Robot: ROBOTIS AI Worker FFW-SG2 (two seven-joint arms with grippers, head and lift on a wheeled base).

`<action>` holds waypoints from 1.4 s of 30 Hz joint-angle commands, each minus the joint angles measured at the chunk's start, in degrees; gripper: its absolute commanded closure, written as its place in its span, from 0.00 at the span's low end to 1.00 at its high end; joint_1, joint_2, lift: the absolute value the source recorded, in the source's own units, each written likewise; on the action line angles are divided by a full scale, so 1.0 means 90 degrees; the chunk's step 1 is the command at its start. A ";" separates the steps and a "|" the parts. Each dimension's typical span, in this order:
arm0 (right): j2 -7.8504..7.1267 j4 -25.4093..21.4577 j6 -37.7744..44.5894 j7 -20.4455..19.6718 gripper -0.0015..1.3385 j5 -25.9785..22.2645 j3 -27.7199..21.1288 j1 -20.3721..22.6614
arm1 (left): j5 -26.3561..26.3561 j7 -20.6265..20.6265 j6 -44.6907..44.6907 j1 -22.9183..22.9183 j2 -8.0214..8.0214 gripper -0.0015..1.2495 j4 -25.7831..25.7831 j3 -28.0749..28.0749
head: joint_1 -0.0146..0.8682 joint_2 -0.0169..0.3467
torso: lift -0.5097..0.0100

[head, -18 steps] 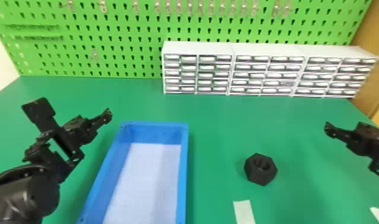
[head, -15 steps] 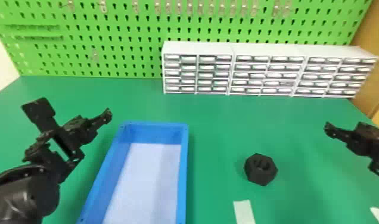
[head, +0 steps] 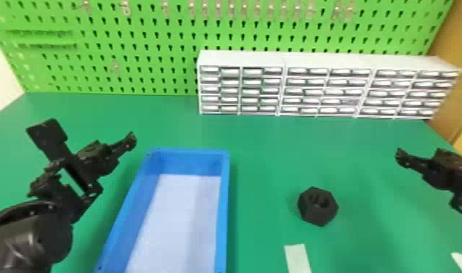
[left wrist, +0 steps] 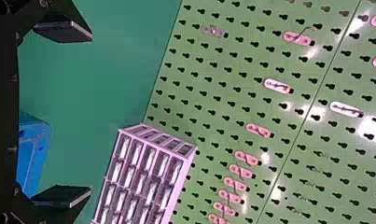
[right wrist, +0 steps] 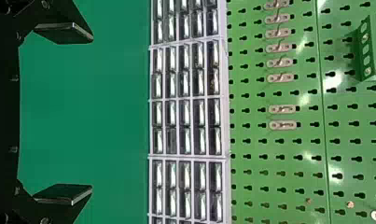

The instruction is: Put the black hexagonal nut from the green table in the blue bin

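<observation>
Head view: find the black hexagonal nut [head: 318,206] lying on the green desk [head: 263,163], hole seemingly upward, between the blue bin [head: 223,218] and the right gripper [right wrist: 92,113], well apart from both. Read the right gripper and the left gripper [left wrist: 90,113] alike as spread wide, fingers apart, holding nothing. Take reaching the nut as the likely step in hand, and favour the right gripper as nearer. Bring it over the nut before lowering, fingers pointing down, and turn the wrist to match two opposite flats rather than corners, to avoid a twist or slip on closing. Centre carefully, go low enough for a full bite, but stop short of pressing the tips into the desk. Close gently and evenly, then lift straight up, well above the rim, before crossing left. Lower inside the walls and release near the floor of the bin, to limit any bounce or roll.

Allow for the near end of the bin, cut off by the bottom edge, and for part of the right gripper, lost past the right edge. Cannot make out the nut's underside, nor the depth of the dark hole.
</observation>
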 commanded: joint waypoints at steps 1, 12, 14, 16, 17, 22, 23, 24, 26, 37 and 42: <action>0.0000 -0.0010 -0.0005 0.0000 0.12 0.0000 0.0000 0.0000 | 0.0000 0.0000 0.0000 0.0000 0.0000 0.10 0.0000 0.0000 | 0.77 0.14 | 0.79; -0.0010 -0.0010 0.0005 0.0000 0.12 0.0000 0.0000 0.0000 | 0.0000 0.0000 0.0000 0.0000 0.0000 0.10 0.0000 0.0000 | 0.77 0.14 | 0.79; -0.0010 -0.0010 0.0035 0.0000 0.12 0.0000 -0.0009 0.0000 | 0.0000 0.0000 0.0000 0.0000 0.0000 0.10 0.0000 0.0000 | 0.77 0.14 | 0.79; -0.0019 -0.0058 0.0142 -0.0010 0.12 0.0078 -0.0009 -0.0010 | 0.0000 0.0000 0.0000 -0.0010 0.0000 0.10 0.0000 0.0000 | 0.77 0.14 | 0.79; -0.0019 -0.0078 0.0152 -0.0010 0.12 0.0107 0.0000 -0.0010 | 0.0000 0.0000 0.0000 -0.0010 0.0000 0.10 0.0000 0.0000 | 0.77 0.14 | 0.79; -0.0019 -0.0098 0.0162 -0.0010 0.12 0.0107 0.0000 -0.0010 | 0.0000 0.0000 0.0000 0.0000 0.0000 0.10 0.0000 0.0000 | 0.77 0.14 | 0.79; -0.0019 -0.0098 0.0162 -0.0010 0.12 0.0107 0.0000 -0.0010 | 0.0000 0.0000 0.0000 0.0000 0.0010 0.10 0.0000 0.0000 | 0.77 0.14 | 0.79; -0.0019 -0.0098 0.0162 -0.0010 0.12 0.0107 0.0000 -0.0010 | 0.0000 0.0000 0.0000 0.0000 0.0000 0.10 0.0000 0.0000 | 0.77 0.14 | 0.79; -0.0019 -0.0098 0.0162 -0.0010 0.12 0.0098 0.0010 -0.0010 | 0.0000 0.0000 0.0000 0.0000 0.0010 0.10 0.0000 0.0000 | 0.77 0.14 | 0.79; -0.0029 -0.0107 0.0220 -0.0010 0.12 0.0068 0.0030 -0.0020 | 0.0000 0.0000 0.0000 0.0000 0.0010 0.10 0.0000 0.0010 | 0.77 0.14 | 0.79; -0.0088 -0.0273 0.0855 -0.0185 0.12 0.0127 0.0079 -0.0059 | 0.0000 0.0000 0.0000 0.0000 0.0010 0.10 0.0000 0.0010 | 0.77 0.14 | 0.79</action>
